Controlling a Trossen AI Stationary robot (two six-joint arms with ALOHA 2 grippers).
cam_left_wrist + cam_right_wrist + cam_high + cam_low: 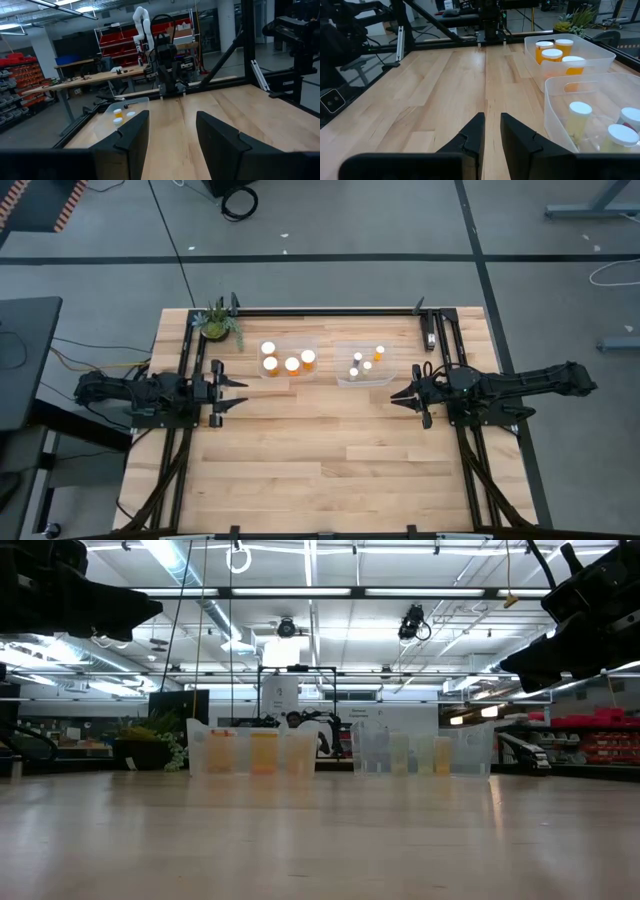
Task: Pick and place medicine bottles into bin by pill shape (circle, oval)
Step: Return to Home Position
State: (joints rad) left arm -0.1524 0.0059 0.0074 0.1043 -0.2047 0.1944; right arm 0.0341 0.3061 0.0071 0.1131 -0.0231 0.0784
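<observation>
Two clear plastic bins stand side by side toward the table's far edge. The left bin (288, 340) holds several wider amber medicine bottles (292, 364) with white caps, all upright on its floor. The right bin (365, 383) holds several smaller bottles (358, 358), also upright. My left gripper (240, 393) hovers open at the table's left side, level, with nothing between its fingers (135, 135). My right gripper (395, 395) hovers shut at the right side, just nearer than the right bin (555, 82), touching nothing.
A small potted plant (218, 323) sits at the far left corner. Black frame rails (330, 311) run along the far edge and both sides. The wooden tabletop (320, 460) stretches from the bins to the near edge.
</observation>
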